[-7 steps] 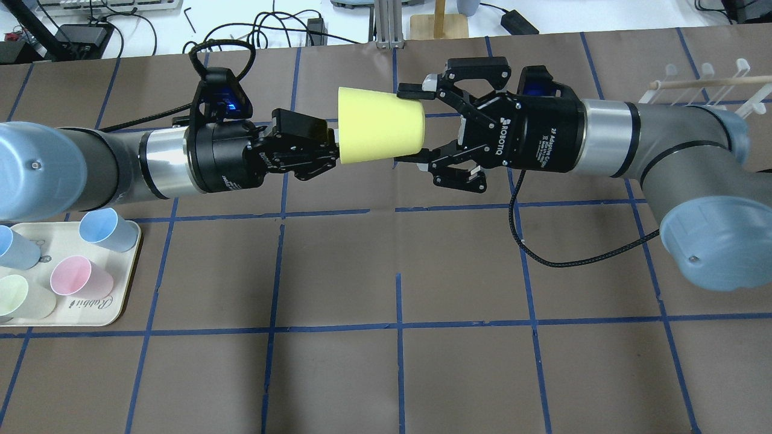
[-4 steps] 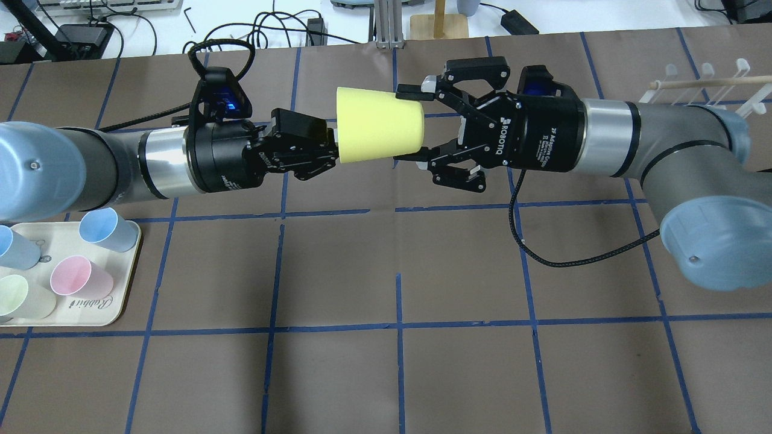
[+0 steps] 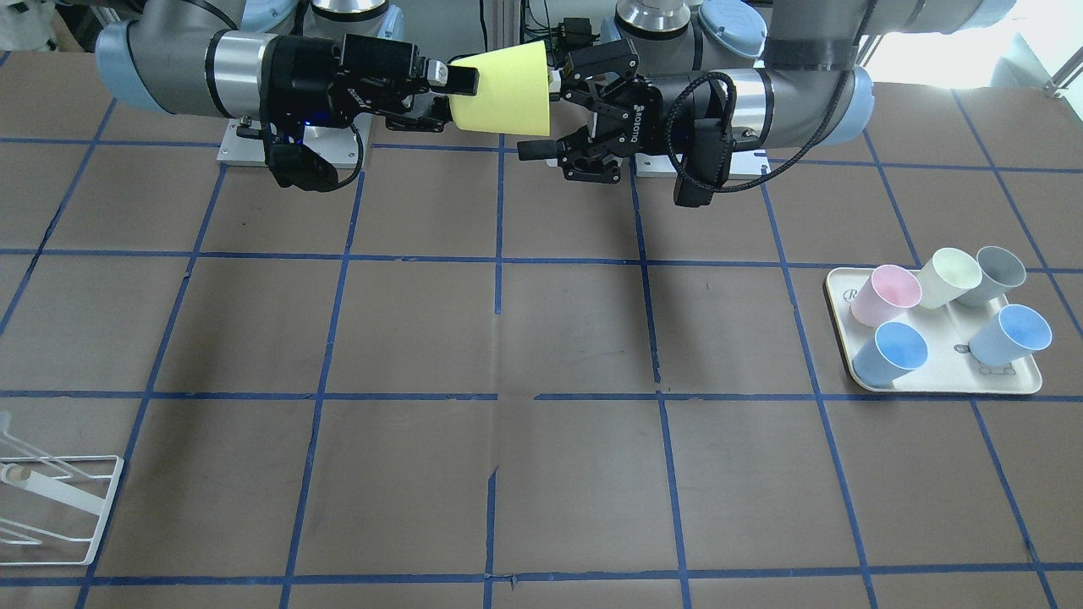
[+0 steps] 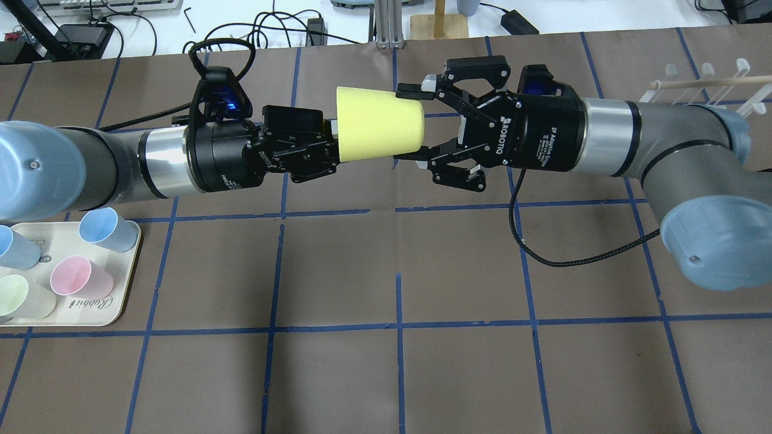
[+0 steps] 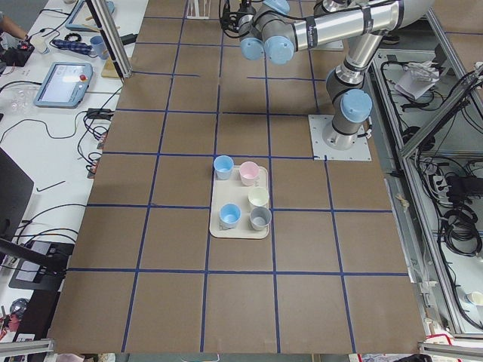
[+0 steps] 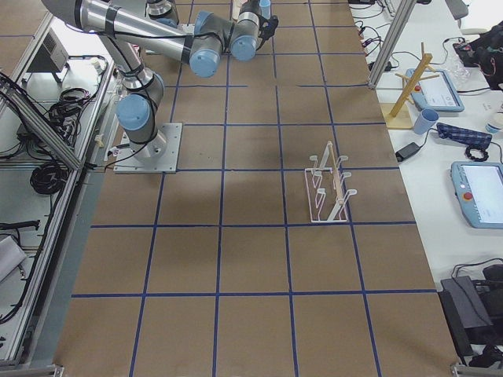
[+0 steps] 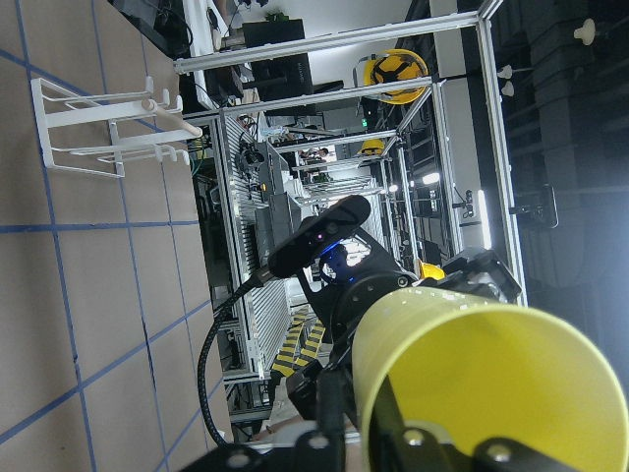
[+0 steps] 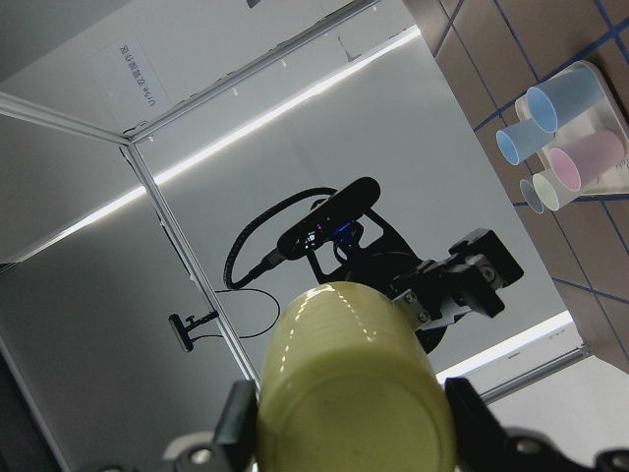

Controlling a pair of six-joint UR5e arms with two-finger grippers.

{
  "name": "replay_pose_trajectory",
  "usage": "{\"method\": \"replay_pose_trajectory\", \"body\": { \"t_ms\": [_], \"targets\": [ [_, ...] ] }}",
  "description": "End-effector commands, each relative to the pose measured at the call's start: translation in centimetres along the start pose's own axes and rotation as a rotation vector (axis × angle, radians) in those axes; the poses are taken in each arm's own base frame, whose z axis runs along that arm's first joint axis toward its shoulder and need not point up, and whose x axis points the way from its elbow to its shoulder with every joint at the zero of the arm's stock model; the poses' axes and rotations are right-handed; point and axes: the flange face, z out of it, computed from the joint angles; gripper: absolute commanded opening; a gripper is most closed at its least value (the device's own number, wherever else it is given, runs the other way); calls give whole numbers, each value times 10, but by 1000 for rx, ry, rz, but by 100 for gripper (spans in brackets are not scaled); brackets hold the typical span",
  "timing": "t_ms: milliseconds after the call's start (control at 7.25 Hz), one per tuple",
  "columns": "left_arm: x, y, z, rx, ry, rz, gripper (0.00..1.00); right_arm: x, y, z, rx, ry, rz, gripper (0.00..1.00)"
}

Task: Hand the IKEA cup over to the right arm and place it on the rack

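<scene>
Tray [image 4: 84,304] first, at the left end of the table [image 4: 458,271]: pastel cups [image 4: 81,282] sit on it, well away from the action.

Next along, the left claw [image 4: 329,144] has just let go. A moment ago it was pinched on the rim of the IKEA cup [image 4: 379,125]. Now its fingers stand apart at that rim, though I can't tell whether one still brushes the plastic. The cup hasn't budged or sagged. It hangs on its side in mid-air above the far middle of the table, mouth towards the left arm [image 4: 90,163], base towards the right.

That's because the right claw [image 4: 411,124] is clamped on the narrow base end, one finger on either side, same as before. So, as I read it, the hand-over is as good as done and the cup's weight is now with the right arm [image 4: 675,144]. What's left is for the left arm to back clear of the rim, then the carry to the rack [image 6: 328,188], which stands at the right end of the table, well apart from both arms.

The table is brown all over, squared off with blue tape [image 4: 398,361] that looks ragged at some joins. A black cable [image 4: 573,262] droops from the right wrist towards the table. Beyond the far edge is a cluttered white bench [image 4: 163,27] and a wooden stand [image 4: 439,24].
</scene>
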Motion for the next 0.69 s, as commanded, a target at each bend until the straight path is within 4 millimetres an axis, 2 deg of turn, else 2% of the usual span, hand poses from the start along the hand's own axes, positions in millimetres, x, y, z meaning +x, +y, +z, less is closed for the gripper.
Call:
{"method": "replay_pose_trajectory", "body": {
  "t_ms": [0,138,276,414,552],
  "targets": [
    [11,-9,-13,10,-15,-36,92,-1,-1,-2,4,-4,2,59],
    [25,-21,-32,7,-48,-38,92,-4,-1,-2,4,-10,16,58],
    [29,-27,-58,-17,-103,-37,93,-13,-1,-2,1,-25,19,57],
    [32,-30,-90,-44,-171,-35,94,-15,-3,-4,4,-27,17,57],
    [43,-28,-106,-127,-270,-51,96,-14,-6,-8,13,-27,15,56]
  ]
}}
